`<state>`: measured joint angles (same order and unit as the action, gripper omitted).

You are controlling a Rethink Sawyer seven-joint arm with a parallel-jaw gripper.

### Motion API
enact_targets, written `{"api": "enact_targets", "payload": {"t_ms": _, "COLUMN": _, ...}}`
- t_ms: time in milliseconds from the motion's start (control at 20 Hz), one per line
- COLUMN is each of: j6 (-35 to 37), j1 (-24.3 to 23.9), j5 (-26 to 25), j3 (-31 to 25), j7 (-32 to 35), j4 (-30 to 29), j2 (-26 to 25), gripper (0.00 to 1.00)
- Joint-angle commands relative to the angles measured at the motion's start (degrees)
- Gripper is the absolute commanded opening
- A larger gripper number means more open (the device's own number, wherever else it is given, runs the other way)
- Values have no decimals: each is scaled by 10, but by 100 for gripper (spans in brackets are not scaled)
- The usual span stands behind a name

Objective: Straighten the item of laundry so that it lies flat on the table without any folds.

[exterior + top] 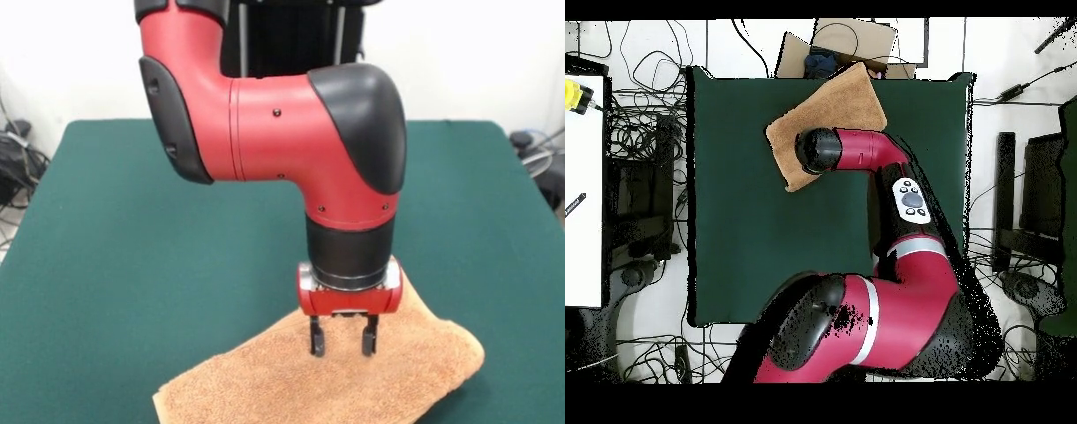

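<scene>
Front view cuts off the towel (pixel 353 375) at the bottom edge — gripper (pixel 343 339) hangs spread over it, gripping nothing; overhead, the arm hides it.

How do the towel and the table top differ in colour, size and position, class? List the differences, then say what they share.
1. The towel is light orange-tan; the table is dark green.
2. The towel covers only a small part of the table, which is far larger.
3. The towel lies askew, its edges at an angle to the table's straight sides.

Shared: both are roughly four-sided with soft-looking surfaces. The open gripper hangs over the towel.
</scene>
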<state>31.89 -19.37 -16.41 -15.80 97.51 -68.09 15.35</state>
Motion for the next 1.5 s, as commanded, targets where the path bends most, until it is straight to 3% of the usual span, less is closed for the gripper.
{"api": "enact_targets", "payload": {"t_ms": 50, "j6": 27, "j1": 14, "j5": -14, "j3": 13, "j7": 29, "j4": -17, "j2": -9, "gripper": 100}}
{"api": "enact_targets", "payload": {"t_ms": 350, "j6": 65, "j1": -4, "j5": -7, "j3": 9, "j7": 3, "j4": -22, "j2": 11, "gripper": 100}}
{"api": "enact_targets", "payload": {"t_ms": 500, "j6": 89, "j1": 2, "j5": -8, "j3": 33, "j7": 13, "j4": -73, "j2": 83, "gripper": 100}}
{"api": "enact_targets", "payload": {"t_ms": 600, "j6": 159, "j1": 19, "j5": -8, "j3": 64, "j7": 6, "j4": -92, "j2": 162, "gripper": 100}}
{"api": "enact_targets", "payload": {"t_ms": 800, "j6": 190, "j1": 23, "j5": -10, "j3": 72, "j7": 3, "j4": -95, "j2": 186, "gripper": 100}}
{"api": "enact_targets", "payload": {"t_ms": 1050, "j6": 168, "j1": 5, "j5": -13, "j3": 52, "j7": 2, "j4": -102, "j2": 165, "gripper": 100}}
{"api": "enact_targets", "payload": {"t_ms": 1300, "j6": 99, "j1": -15, "j5": -32, "j3": 38, "j7": -2, "j4": -97, "j2": 109, "gripper": 100}}
{"api": "enact_targets", "payload": {"t_ms": 1500, "j6": 95, "j1": -21, "j5": -44, "j3": 40, "j7": -13, "j4": -69, "j2": 61, "gripper": 100}}
